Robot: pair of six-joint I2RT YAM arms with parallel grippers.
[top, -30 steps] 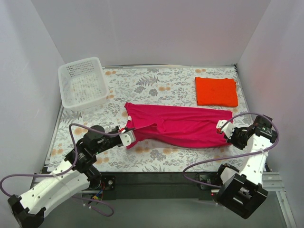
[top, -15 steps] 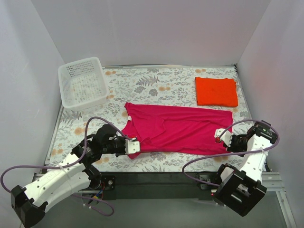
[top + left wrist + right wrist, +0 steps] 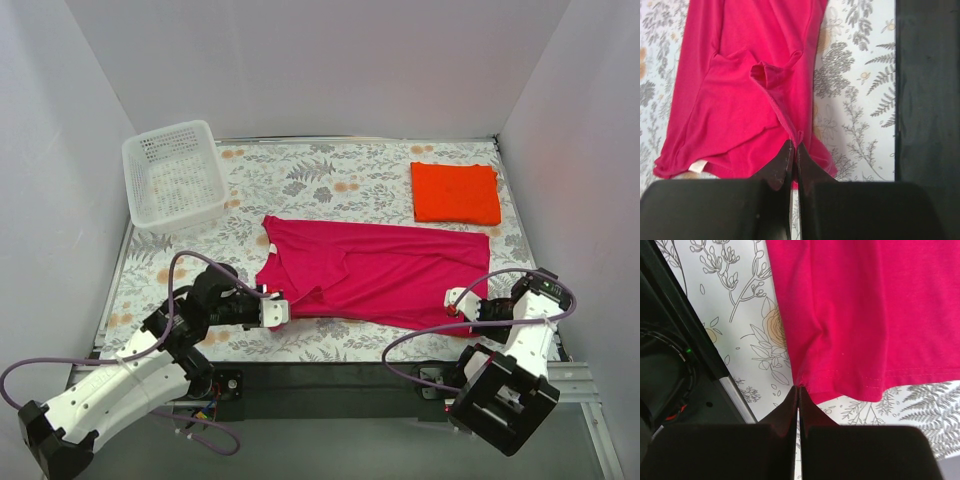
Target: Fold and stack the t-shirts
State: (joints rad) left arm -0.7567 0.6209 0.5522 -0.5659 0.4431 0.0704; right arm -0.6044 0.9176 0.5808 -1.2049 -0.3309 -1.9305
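Nearest, the left gripper and the right gripper are each pinched closed on the near edge of the magenta-pink soft cloth t-shirt, which lies spread across the middle of the floral-patterned table. Farther back, the folded bright orange-red t-shirt lies at the right and the white perforated plastic basket stands at the left

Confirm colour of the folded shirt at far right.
Plain bright orange-red folded cloth shirt; top external view shows it best.
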